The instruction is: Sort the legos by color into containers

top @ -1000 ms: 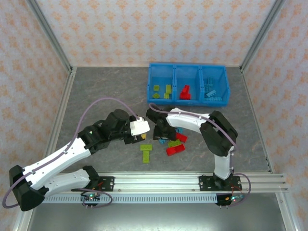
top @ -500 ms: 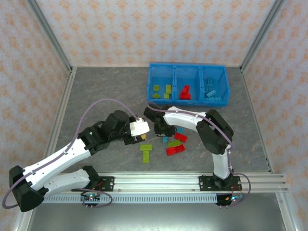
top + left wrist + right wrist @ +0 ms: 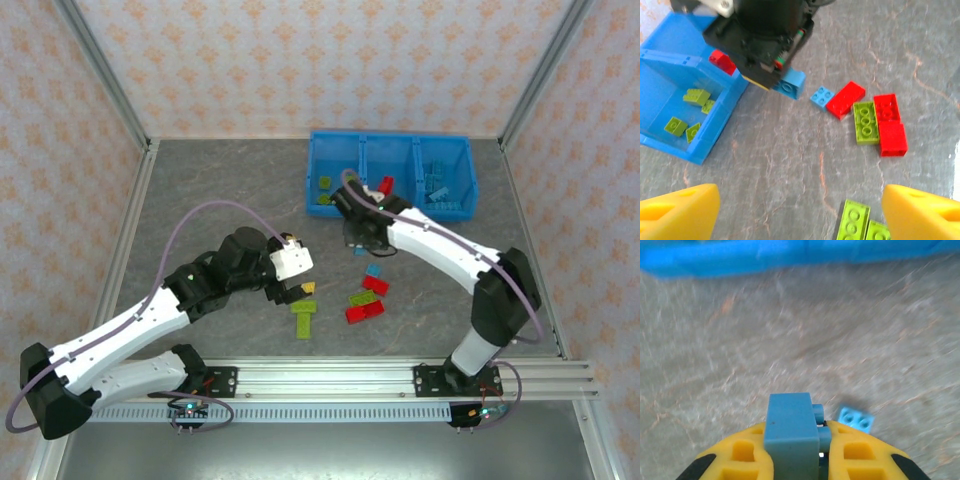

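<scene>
Right pincer (image 3: 796, 460) clamped on a light blue brick (image 3: 790, 425), held near the blue bin (image 3: 740, 257), left pincer (image 3: 800, 212) spread wide above a green brick (image 3: 852, 222), red bricks (image 3: 890, 125) beyond.

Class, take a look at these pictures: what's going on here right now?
Two robot arms are sorting lego bricks by colour into a blue bin. The right gripper is shut on a light blue brick, in front of the bin. The left gripper is open, hovering near two yellow-green bricks. Red and green bricks and one small blue brick lie unsorted on the table. The bin's compartments hold green, red and blue bricks.
</scene>
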`<act>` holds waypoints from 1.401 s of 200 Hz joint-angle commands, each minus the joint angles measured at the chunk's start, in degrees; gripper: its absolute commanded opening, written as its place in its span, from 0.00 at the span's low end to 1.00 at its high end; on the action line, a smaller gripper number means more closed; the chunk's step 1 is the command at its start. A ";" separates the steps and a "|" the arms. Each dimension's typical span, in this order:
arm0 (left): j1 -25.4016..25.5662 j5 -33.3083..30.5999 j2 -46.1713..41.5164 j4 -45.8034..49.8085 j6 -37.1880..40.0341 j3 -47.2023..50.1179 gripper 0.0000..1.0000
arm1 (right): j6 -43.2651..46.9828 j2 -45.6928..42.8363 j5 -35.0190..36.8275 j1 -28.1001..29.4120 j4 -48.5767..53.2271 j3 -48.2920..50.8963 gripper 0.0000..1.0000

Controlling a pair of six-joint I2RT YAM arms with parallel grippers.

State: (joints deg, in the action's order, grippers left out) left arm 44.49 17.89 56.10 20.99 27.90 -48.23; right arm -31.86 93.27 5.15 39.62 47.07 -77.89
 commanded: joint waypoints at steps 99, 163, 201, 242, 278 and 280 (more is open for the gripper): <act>-0.11 -6.46 4.44 -15.39 -24.72 -0.26 1.00 | 12.50 15.20 -0.04 -35.22 -6.29 -22.06 0.15; -0.18 -12.66 9.67 0.00 -32.27 -7.90 1.00 | 12.56 24.83 -0.49 -38.34 -1.51 -34.41 0.41; -0.11 -13.93 11.24 4.11 -35.21 -8.79 1.00 | 11.71 21.12 -1.11 -38.32 0.03 -33.76 0.45; -0.13 -17.11 19.60 19.25 -46.34 -15.14 0.99 | 8.70 10.38 -11.78 -38.08 -1.06 -23.12 0.51; 0.07 -13.51 24.96 22.73 -56.22 -13.74 0.95 | 12.03 1.83 -18.70 -36.57 1.97 -13.98 0.58; 0.07 -13.08 25.39 22.54 -56.58 -13.56 0.95 | 12.22 1.50 -18.75 -36.48 2.30 -13.61 0.59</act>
State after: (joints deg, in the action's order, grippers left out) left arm 44.49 3.51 78.85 36.75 -19.05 -62.33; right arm -21.65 99.68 -7.81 1.85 45.52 -95.88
